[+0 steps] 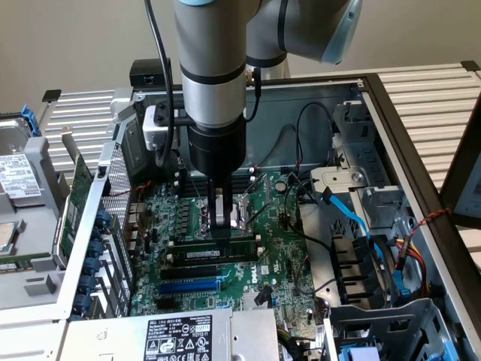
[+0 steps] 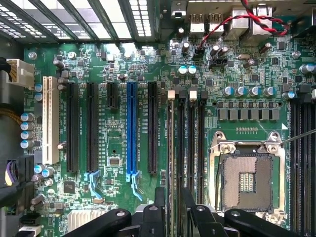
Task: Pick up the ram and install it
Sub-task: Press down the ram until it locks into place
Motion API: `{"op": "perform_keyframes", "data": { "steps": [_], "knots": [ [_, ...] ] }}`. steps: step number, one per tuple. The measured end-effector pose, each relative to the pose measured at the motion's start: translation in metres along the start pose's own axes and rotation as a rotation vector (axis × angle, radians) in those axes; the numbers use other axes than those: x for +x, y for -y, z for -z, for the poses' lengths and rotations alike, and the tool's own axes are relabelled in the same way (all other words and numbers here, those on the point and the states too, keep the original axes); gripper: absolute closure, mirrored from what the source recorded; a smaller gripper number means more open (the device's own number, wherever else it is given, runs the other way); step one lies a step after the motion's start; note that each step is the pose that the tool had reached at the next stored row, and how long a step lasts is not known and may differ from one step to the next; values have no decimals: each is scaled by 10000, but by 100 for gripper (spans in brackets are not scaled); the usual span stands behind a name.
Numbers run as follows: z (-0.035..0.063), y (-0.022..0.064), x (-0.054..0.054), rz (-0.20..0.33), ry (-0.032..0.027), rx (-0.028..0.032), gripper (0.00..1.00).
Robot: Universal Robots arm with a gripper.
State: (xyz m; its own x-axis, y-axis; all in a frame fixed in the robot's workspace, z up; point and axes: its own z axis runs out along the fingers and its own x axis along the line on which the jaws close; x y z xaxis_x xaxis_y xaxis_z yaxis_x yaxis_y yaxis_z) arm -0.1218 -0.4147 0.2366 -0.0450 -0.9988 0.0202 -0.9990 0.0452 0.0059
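While the gripper hangs straight down over the motherboard, its fingers stand slightly parted, pinching nothing. Just below them the ram stands on edge in a memory slot beside the open CPU socket. Case walls and cables crowd the exterior view's right.

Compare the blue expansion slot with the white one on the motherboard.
The blue slot is bright blue, while the white slot is cream-white. The blue slot sits between black slots mid-board, and the white slot lies outermost in the row, beside a column of capacitors. The blue slot ends in a light-blue latch, but the white slot shows none. Both are long, empty and run parallel.
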Motion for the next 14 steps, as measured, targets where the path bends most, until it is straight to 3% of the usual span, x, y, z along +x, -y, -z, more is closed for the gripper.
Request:
{"op": "perform_keyframes", "data": {
  "steps": [14],
  "knots": [
    [37,-18,5,0,-2,-2,73]
  ]
}}
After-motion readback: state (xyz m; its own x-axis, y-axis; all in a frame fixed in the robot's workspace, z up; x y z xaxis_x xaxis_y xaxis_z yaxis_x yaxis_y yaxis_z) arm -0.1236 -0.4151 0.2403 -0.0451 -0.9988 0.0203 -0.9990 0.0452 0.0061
